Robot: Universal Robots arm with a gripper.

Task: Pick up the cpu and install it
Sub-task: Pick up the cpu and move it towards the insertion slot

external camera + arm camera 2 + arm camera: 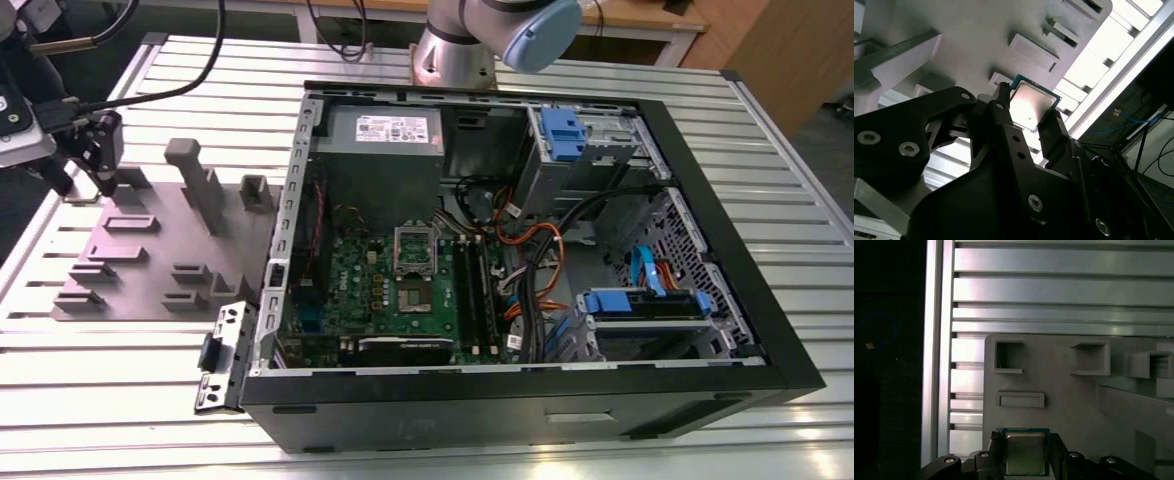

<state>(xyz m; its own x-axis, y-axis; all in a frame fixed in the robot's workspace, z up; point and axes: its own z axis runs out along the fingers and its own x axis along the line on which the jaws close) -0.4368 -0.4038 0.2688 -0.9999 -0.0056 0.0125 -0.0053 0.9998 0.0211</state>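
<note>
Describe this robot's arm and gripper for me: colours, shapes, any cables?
The arm is a silver-grey metal tube with a pale blue cap at its joint. The gripper is matt black, built of angular plates, with two narrow fingers and bare silver screws. Black cables run to the wrist.

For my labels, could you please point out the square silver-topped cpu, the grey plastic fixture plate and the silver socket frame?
Square silver-topped cpu (1025, 454), first wrist view: metal top's middle.
Grey plastic fixture plate (1079, 410), first wrist view: bare face.
Silver socket frame (416, 252), exterior view: dark centre.
</note>
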